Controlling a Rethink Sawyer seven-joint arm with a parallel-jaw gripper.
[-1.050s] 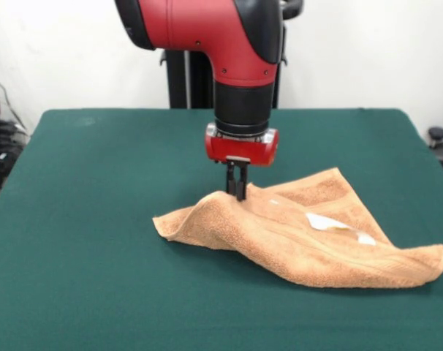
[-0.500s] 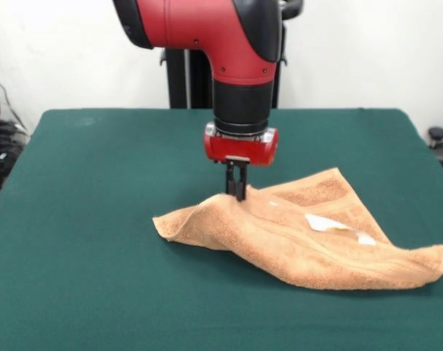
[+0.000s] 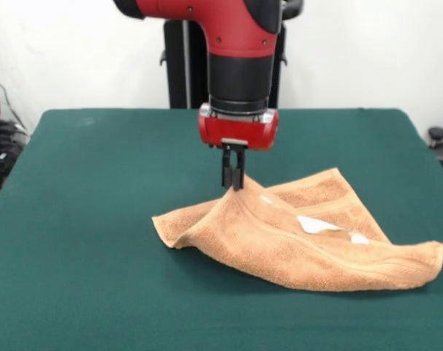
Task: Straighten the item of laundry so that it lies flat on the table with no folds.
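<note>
Terry towel (image 3: 294,238) now peaks higher off the table (image 3: 97,219) as my claw (image 3: 233,186), pinched shut on it, has lifted.

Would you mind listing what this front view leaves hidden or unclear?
- Underside of the towel: hidden by its own upper layer, so the number of layers is unclear.
- Label: any print is too small to read.
- Gripper: tips meet the raised cloth; how much cloth they pinch is hidden.
- Table: near edge cut off by the picture's bottom.
</note>
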